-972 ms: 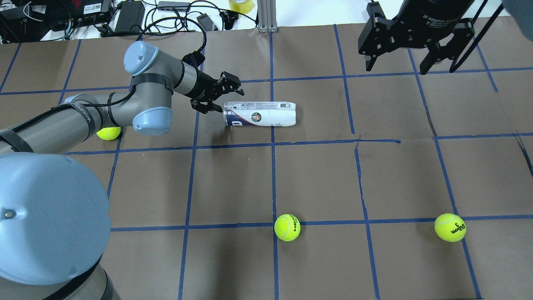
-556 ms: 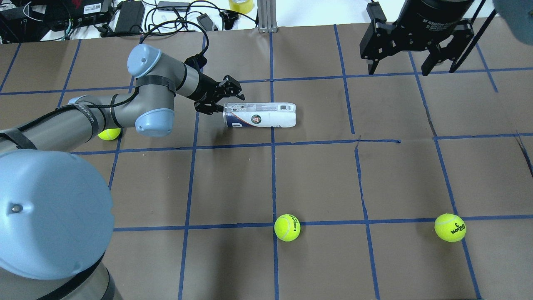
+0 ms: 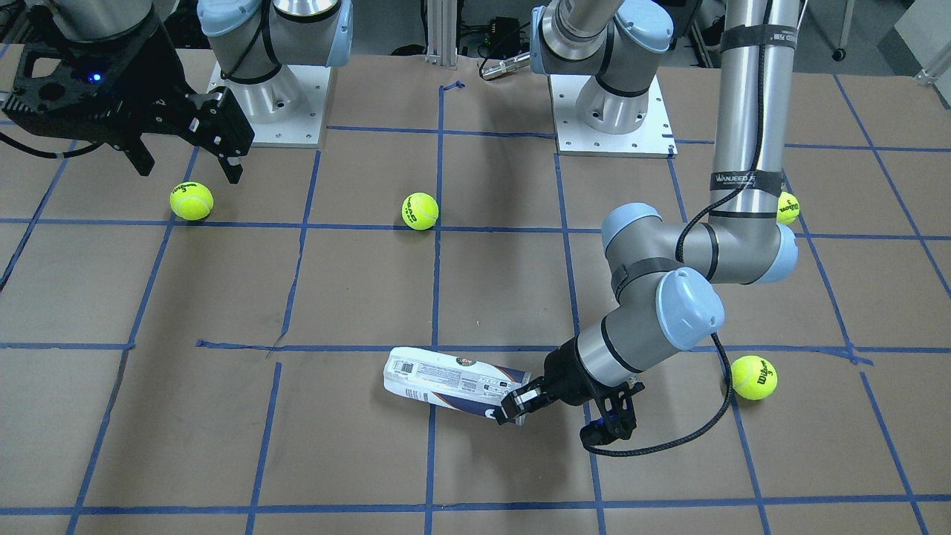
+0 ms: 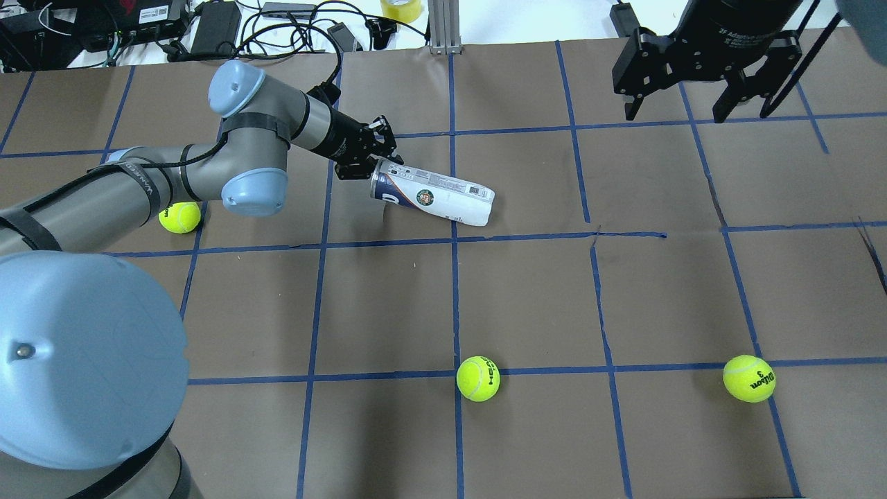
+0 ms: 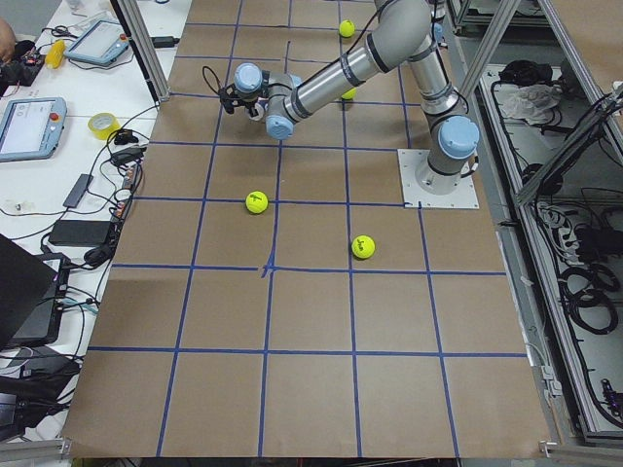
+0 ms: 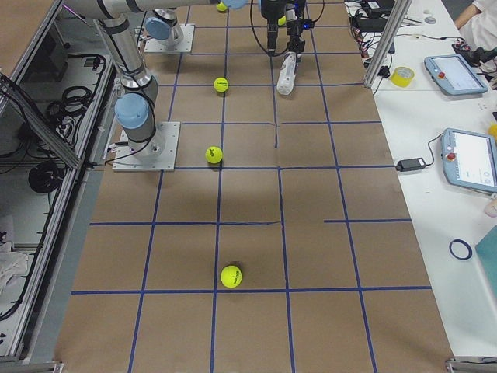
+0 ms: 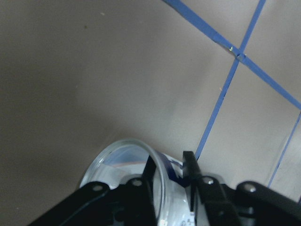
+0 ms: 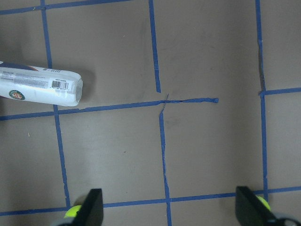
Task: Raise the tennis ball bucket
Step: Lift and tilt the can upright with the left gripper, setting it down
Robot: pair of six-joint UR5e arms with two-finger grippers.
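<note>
Clear plastic white-navy-labelled tennis ball tube [image 4: 436, 197] was pinched at its rim by left gripper [image 4: 369, 168] — lift judged not yet begun, steady raise needed next; right gripper [image 4: 679, 111] was seen spread.

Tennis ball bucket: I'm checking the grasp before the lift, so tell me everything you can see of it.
The tennis ball bucket is a clear plastic tube wrapped in a white and navy label with a barcode and round emblem. It lies slanted on the brown paper, open silvery-rimmed mouth toward the left gripper, whose fingers pinch its wall at the rim.
</note>
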